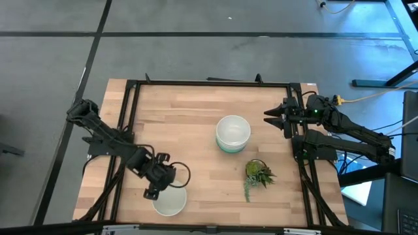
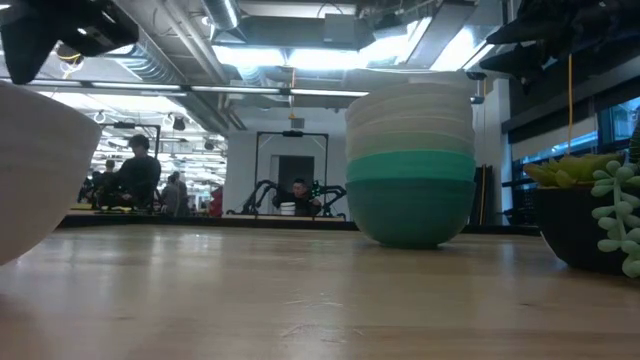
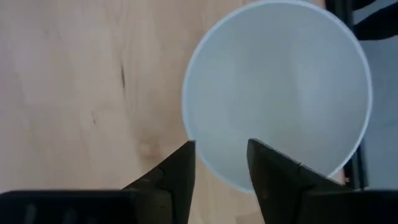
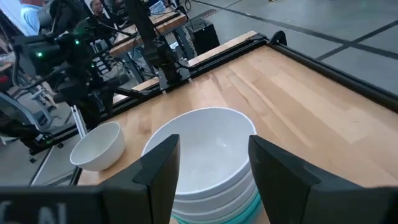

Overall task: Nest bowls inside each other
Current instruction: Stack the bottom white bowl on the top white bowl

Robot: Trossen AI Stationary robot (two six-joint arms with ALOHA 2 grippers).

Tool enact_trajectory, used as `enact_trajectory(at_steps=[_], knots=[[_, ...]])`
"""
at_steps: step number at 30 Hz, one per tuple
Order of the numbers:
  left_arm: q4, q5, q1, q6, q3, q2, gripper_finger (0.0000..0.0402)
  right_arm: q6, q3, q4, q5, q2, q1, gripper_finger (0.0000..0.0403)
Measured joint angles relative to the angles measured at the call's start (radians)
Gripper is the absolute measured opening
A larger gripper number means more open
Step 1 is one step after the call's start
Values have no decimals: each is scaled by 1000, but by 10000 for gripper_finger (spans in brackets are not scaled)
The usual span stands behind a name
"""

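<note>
One white bowl point(image 1: 171, 201) stands by itself on its base near the table's near edge, left of centre; it fills the left edge of the low view point(image 2: 30, 170). My left gripper point(image 1: 155, 189) hangs open above its rim: in the left wrist view point(image 3: 221, 146) one finger stands outside the bowl point(image 3: 277, 93) and one over its inside. A stack of nested bowls point(image 1: 233, 134) stands mid-table, white on top, bright teal and dark teal below point(image 2: 410, 165). My right gripper point(image 1: 269, 116) hovers open to the stack's right, pointing nearly level toward it point(image 4: 214, 142).
A small spiky green plant in a dark pot point(image 1: 258, 173) stands to the near right of the stack, also at the low view's right edge point(image 2: 590, 215). A black frame point(image 1: 209, 83) runs round the table. Bare wood lies between the single bowl and the stack.
</note>
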Motion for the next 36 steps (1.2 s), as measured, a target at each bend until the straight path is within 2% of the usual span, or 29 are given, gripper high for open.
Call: enact_trajectory(at_steps=[3,22,36], knots=[[-19,-30,-9,-37,-4,0,138,8,0,2,0,0,0,193],[-14,-14,31,-73,-4,99,138,33,0,30,-15,0,0,193],[70,40,66,7,-3,118,138,33,0,29,-16,0,0,193]])
